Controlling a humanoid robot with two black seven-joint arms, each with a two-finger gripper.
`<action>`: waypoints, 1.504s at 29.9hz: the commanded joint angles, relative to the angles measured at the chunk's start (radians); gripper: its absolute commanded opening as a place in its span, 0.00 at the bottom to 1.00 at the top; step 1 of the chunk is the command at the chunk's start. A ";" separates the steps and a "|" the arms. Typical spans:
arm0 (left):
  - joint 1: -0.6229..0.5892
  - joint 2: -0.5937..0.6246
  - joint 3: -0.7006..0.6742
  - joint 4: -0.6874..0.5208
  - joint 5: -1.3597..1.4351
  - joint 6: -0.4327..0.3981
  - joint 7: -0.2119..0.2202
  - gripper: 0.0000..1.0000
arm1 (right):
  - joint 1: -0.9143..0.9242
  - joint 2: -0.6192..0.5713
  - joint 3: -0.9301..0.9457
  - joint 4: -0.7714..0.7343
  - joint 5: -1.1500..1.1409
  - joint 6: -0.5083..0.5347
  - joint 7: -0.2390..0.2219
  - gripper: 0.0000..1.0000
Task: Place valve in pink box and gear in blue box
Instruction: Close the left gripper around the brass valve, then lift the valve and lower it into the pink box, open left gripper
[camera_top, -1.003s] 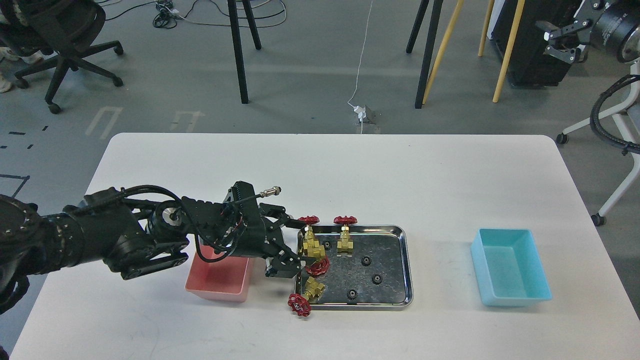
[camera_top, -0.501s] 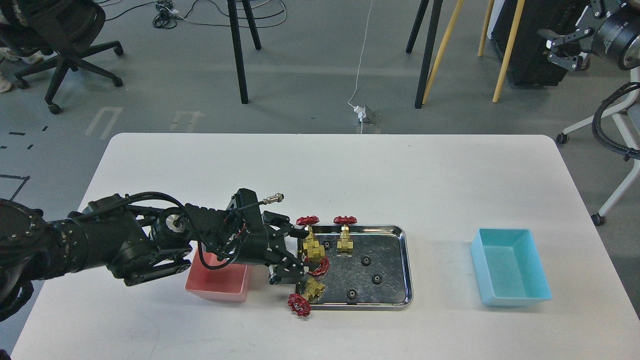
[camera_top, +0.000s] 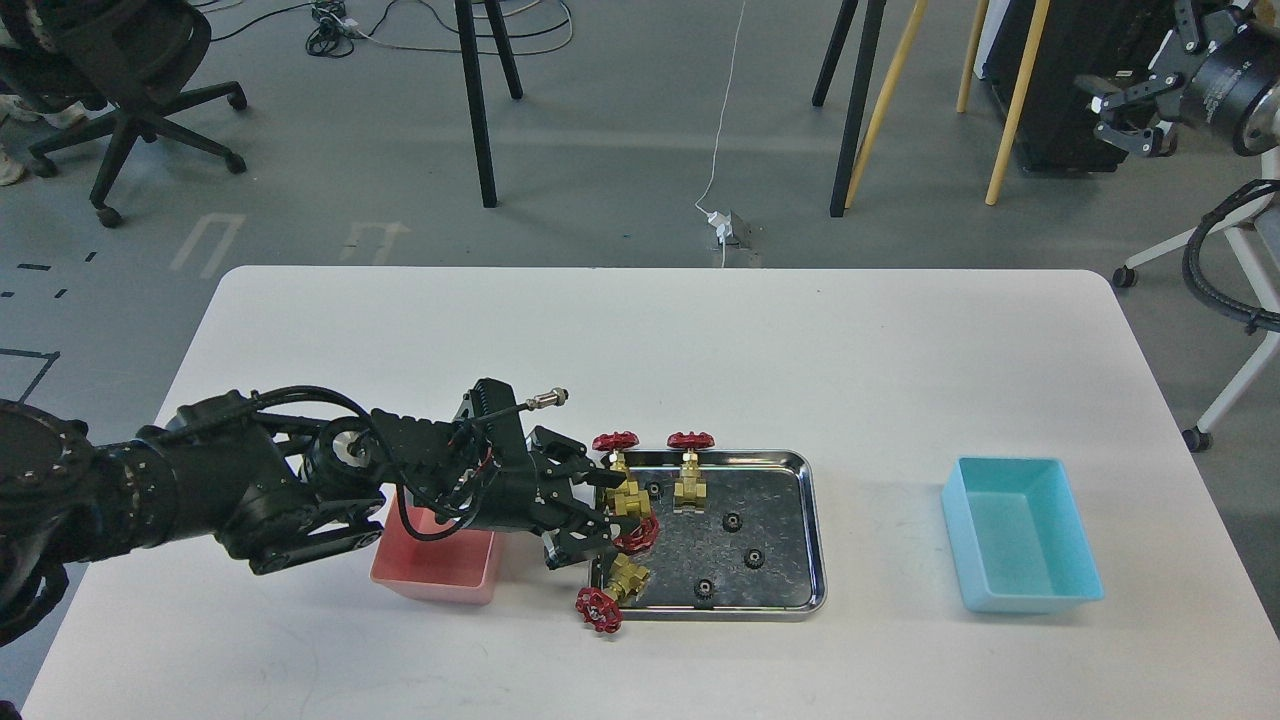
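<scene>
Closed in since a second ago: left gripper (camera_top: 597, 503) now narrowed around the valve (camera_top: 628, 506) at the left end of the steel tray (camera_top: 812, 530), jaws pinching its brass body, red handwheel just below the lower finger; valve not lifted, sitting at tray level. Right gripper (camera_top: 1125, 108) shifted slightly down in the far top-right corner, off the desk, jaws apart with nothing between.

Three more valves alike: two lying at the tray's back-left (camera_top: 616, 455) (camera_top: 690, 470), one lying over the tray's front-left rim (camera_top: 610, 592). Black gear (camera_top: 732, 520) mid-tray, others near it (camera_top: 754, 558) (camera_top: 704, 588) (camera_top: 653, 490).

Pink box (camera_top: 440, 570) just left of the tray, partly under the left arm, contents not visible. Blue box (camera_top: 1020, 535) well apart to the right, nothing seen inside.

White desk (camera_top: 700, 340), rounded corners, matte, faint scuffs. Grey floor behind, black office chair (camera_top: 120, 90) top-left, black and wooden stand legs (camera_top: 870, 100), white cable to a floor plug (camera_top: 725, 225), tape marks on the floor at left.
</scene>
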 joint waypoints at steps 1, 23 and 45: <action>0.001 0.002 0.001 -0.001 0.000 0.000 0.000 0.42 | -0.004 0.000 -0.001 -0.003 -0.002 0.000 0.000 0.99; -0.022 0.092 -0.017 -0.126 -0.006 0.006 0.000 0.14 | -0.022 0.001 0.000 -0.006 0.000 0.000 0.003 0.99; -0.083 0.624 -0.117 -0.464 0.101 0.014 0.000 0.14 | -0.028 0.015 0.002 -0.011 -0.002 0.000 0.004 0.99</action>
